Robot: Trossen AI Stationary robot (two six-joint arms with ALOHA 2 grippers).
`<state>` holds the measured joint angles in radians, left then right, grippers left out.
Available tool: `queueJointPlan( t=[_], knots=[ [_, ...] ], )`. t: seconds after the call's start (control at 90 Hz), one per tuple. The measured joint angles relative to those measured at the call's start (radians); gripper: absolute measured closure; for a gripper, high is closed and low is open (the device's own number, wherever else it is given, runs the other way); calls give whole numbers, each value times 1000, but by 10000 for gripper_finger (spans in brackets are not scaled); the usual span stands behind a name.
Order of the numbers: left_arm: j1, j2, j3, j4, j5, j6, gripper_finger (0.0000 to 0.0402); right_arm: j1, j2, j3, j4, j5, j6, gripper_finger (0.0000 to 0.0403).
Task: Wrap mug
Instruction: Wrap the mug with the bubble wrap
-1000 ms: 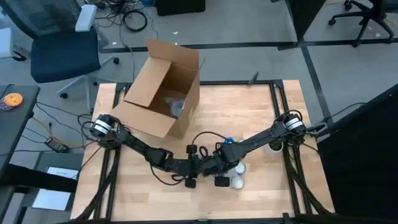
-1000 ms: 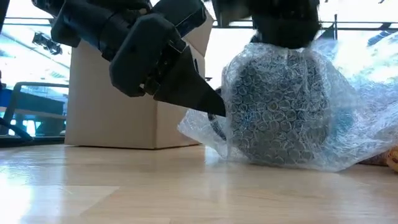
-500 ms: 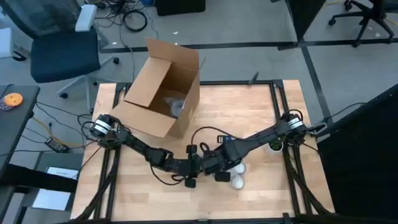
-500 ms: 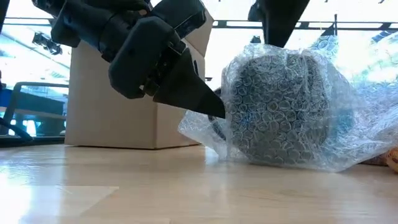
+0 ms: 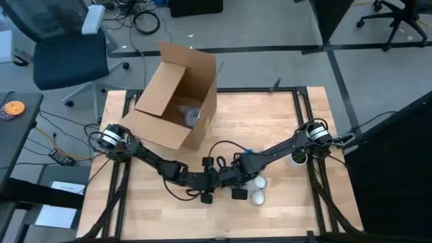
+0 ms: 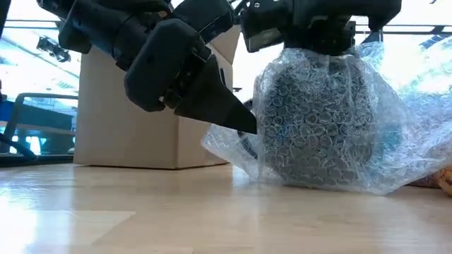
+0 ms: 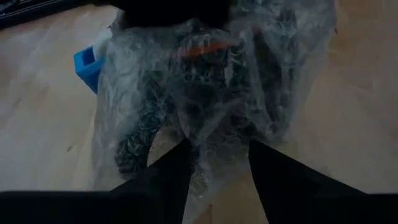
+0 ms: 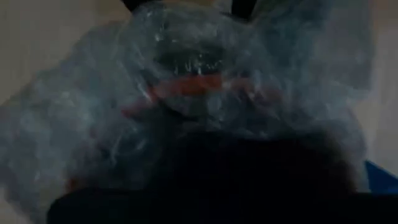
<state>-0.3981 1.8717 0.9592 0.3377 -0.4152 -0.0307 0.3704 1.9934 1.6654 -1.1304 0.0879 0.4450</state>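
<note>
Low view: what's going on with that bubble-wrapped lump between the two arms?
It is a mug already covered in bubble wrap, standing on the wooden table in front of an open cardboard box. The left gripper has its fingers open at the wrap's side edge. The right gripper sits on top of the bundle, pressing down on it. The wrap's loose ends flare out on the table.

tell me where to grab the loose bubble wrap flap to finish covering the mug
Grip the bubble wrap by the slack skirt spread on the table, opposite the left pincer, coming in low and level. That flap lies thin and free there, while the wrap over the mug is stretched tight. The right pincer sits on top, so coming from above looks blocked.
</note>
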Motion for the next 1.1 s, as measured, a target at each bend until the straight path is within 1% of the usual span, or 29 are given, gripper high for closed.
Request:
queueJointPlan(
  t=[0.122,0.2,0.267,0.356,0.478,0.833,1.022,1.1],
  knots=[
    [0,0,0,-3,0,1,254,23,-21,142,-144,22,13,403],
    [0,0,0,-14,0,0,254,36,-26,205,-219,26,51,403],
    [0,0,0,-21,0,0,254,43,-30,233,-263,24,92,403],
    [0,0,0,-21,0,-3,254,47,-33,233,-284,4,137,403],
    [0,0,0,-20,0,-3,254,47,-33,178,-211,-21,156,403],
    [2,-1,1,-11,0,2,254,-6,-36,-77,44,-120,152,402],
    [12,-1,1,-16,0,-2,254,-41,-39,-157,232,-113,122,402],
    [12,-1,1,-18,0,-5,254,-55,-39,-168,260,-112,114,402]
  ],
)
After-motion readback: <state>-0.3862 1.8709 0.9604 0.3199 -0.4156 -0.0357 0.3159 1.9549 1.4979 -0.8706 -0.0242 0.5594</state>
